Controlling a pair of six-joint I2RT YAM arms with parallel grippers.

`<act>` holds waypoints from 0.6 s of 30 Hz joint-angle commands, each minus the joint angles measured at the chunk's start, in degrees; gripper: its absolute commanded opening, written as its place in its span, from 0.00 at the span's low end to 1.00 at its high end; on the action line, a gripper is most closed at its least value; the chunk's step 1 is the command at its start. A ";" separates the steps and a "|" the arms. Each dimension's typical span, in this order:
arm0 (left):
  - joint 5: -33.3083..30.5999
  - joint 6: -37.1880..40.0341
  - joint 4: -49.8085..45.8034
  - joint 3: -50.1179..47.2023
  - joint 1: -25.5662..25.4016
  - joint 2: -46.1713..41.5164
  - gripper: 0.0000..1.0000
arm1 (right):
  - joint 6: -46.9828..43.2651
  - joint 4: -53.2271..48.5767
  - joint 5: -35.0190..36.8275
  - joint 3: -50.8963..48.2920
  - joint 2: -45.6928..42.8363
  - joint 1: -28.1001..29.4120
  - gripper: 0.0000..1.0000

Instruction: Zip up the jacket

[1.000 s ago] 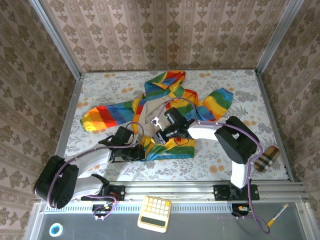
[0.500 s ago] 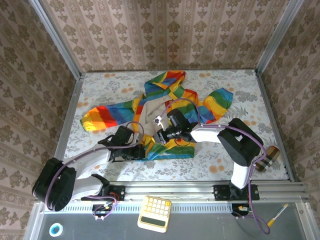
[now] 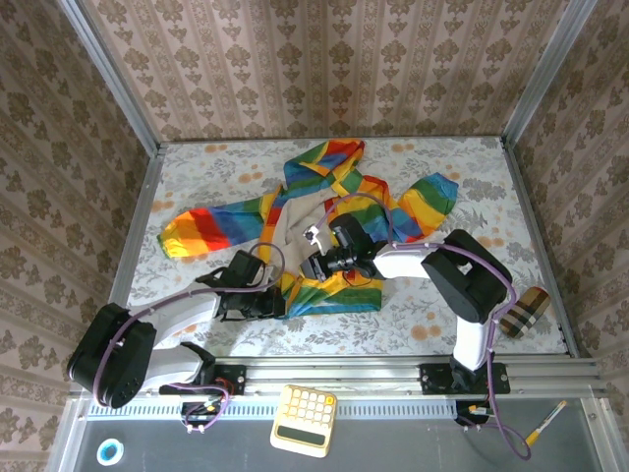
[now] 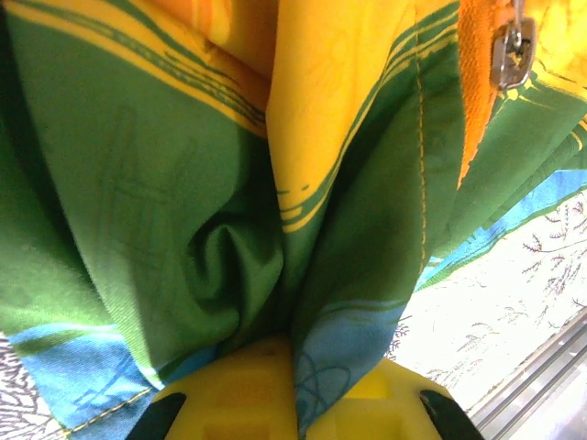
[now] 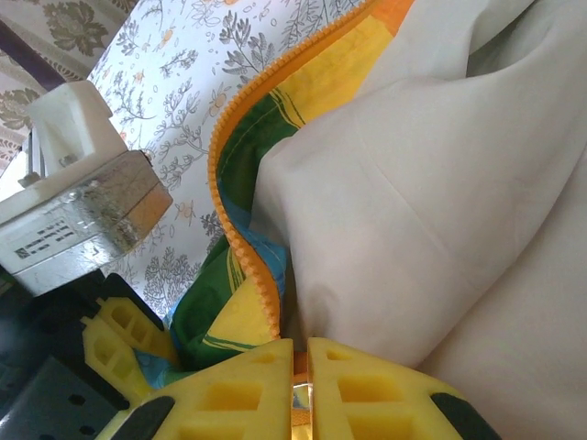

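Right now, with my left gripper [image 3: 278,298] clamped on the hem [image 3: 339,300] of the jacket [image 3: 295,221] mid-table, my right gripper [image 5: 300,353] sits pinched on its zipper edge just beside, orange teeth [image 5: 234,197] running away from those jaws towards the hood [image 3: 329,162].

Seen from high behind the arm bases at the frame's bottom, looking down over the whole counter [image 3: 197,177]. Shot from the left wrist, pressed right up against green and yellow folds of the jacket [image 4: 165,183], left pincer [image 4: 298,385] at the bottom edge. From the right wrist, equally close over the right pincer [image 5: 300,367], facing beige lining. Shared ground: the jacket's near hem, centre of the overhead frame.
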 commanded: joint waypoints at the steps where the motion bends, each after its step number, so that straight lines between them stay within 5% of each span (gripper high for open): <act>1: -0.43 -0.57 -2.70 -0.87 -0.43 0.14 0.00 | -0.19 0.28 -1.34 1.24 1.23 -0.09 0.14; 11: -0.49 -0.32 -2.99 -0.85 -0.47 0.08 0.00 | -6.71 -14.55 -4.62 8.37 5.85 0.00 0.33; 18: -0.82 -0.31 -3.45 -0.85 -0.41 -0.19 0.00 | -10.95 -20.88 -5.96 10.79 7.02 0.11 0.36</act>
